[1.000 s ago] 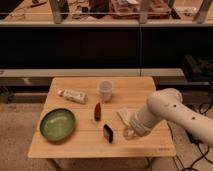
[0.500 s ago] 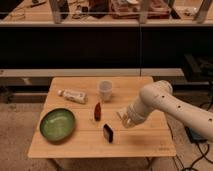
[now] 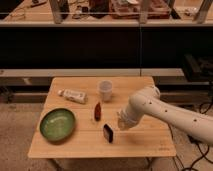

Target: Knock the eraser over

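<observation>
The eraser [image 3: 108,133] is a small black block standing upright on the wooden table [image 3: 145,145], near the front middle. My gripper [image 3: 121,122] hangs at the end of the white arm [image 3: 160,107], which reaches in from the right. The gripper is just to the right of the eraser and slightly behind it, close to it; I cannot tell whether they touch.
A reddish-brown upright object [image 3: 97,111] stands just behind the eraser. A white cup [image 3: 105,90] stands at the back middle. A white tube [image 3: 73,95] lies at the back left. A green bowl [image 3: 57,124] sits at the front left.
The arm has shifted a little and come down slightly, keeping the gripper just to the right of the eraser. The eraser still stands upright.
</observation>
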Robot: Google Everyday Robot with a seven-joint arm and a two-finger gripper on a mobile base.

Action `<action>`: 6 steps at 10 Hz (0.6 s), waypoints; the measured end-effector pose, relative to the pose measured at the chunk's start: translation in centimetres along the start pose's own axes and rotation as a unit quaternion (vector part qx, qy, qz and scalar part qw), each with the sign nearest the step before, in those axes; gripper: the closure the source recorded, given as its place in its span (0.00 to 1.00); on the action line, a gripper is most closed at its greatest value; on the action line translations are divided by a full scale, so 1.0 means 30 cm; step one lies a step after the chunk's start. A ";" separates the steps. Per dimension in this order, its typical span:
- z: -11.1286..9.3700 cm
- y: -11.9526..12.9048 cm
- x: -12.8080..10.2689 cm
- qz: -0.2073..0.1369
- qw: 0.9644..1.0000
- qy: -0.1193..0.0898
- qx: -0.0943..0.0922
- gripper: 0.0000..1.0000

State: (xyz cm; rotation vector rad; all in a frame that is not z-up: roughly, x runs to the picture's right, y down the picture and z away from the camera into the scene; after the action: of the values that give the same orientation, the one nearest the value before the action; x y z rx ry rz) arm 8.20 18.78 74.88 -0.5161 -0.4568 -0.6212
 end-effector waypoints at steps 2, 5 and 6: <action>0.046 -0.016 0.011 -0.012 0.999 0.030 -0.011 1.00; 0.069 -0.025 0.010 -0.017 0.999 0.043 -0.015 0.86; 0.040 -0.006 -0.005 -0.022 0.999 0.037 -0.022 0.75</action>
State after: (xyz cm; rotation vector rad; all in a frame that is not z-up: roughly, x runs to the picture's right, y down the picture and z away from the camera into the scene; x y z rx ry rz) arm 7.67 19.41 75.80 -0.5247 -0.3855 -0.6915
